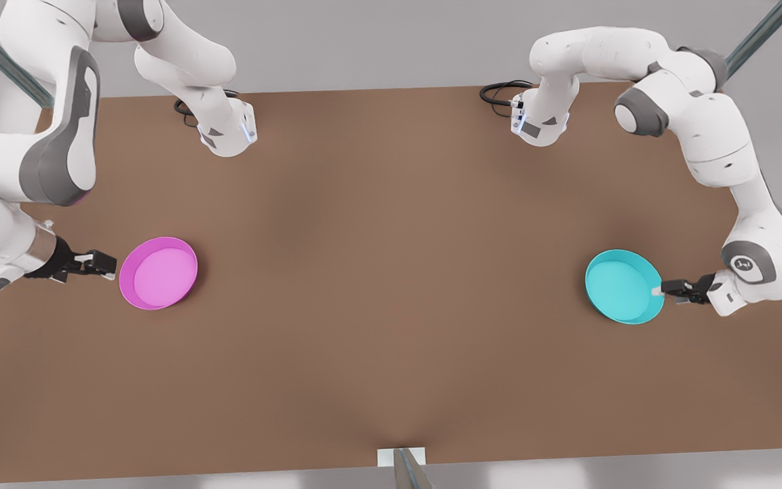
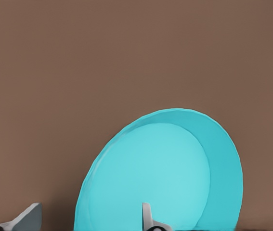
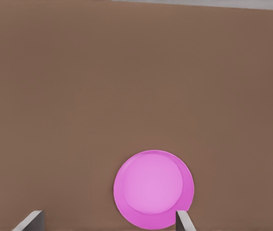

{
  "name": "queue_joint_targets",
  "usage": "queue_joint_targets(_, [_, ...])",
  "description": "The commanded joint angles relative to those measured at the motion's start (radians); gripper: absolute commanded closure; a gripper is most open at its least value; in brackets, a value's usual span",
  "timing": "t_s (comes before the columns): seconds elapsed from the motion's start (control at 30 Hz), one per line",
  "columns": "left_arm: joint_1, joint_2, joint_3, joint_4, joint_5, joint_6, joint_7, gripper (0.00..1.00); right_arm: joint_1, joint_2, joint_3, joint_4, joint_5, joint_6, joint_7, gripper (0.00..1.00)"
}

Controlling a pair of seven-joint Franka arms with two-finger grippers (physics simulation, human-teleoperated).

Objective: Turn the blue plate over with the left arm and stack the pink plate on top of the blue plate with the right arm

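Note:
The blue plate (image 1: pixel 623 285) rests on the brown table (image 1: pixel 391 272) at the front view's right. My left gripper (image 1: pixel 662 288) is at its outer rim, low and level with the table. In the left wrist view the blue plate (image 2: pixel 160 173) looms close, and the left gripper (image 2: pixel 91 207) is open, one finger in front of the dish and the other beside it. The pink plate (image 1: pixel 159 272) lies flat at the front view's left. My right gripper (image 1: pixel 107 264) sits just outside its rim, open. The right wrist view has the pink plate (image 3: pixel 153 188) ahead of the open right gripper (image 3: pixel 108 212).
Both arm bases (image 1: pixel 228 132) (image 1: pixel 539 122) stand at the table's far edge, each with a black cable. A small white block (image 1: pixel 401 456) sits at the near edge. Bare tabletop lies between the two plates.

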Motion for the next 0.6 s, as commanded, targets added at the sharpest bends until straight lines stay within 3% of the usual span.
queue_joint_targets(0.0, [0.000,0.002,-0.001,-0.002,0.016,0.004,0.012,0.00,0.001,0.000,0.000,0.000,0.000,0.000,0.000,0.00])
queue_joint_targets(0.13, [0.003,0.013,-0.001,-0.004,0.038,-0.005,0.026,0.01,0.004,0.018,0.002,0.002,0.000,0.002,0.003,0.00])
queue_joint_targets(0.17, [0.003,0.014,-0.001,-0.004,0.033,-0.007,0.021,0.08,-0.005,0.018,0.002,-0.002,0.009,0.002,0.003,0.00])
queue_joint_targets(0.3, [0.020,0.024,-0.001,-0.002,0.026,-0.007,0.021,0.53,-0.008,0.017,0.000,-0.002,0.014,-0.005,-0.006,0.00])
queue_joint_targets(0.57, [0.020,0.033,-0.003,-0.001,0.023,-0.002,0.020,0.57,-0.005,0.018,0.000,0.000,0.005,0.002,-0.009,0.00])
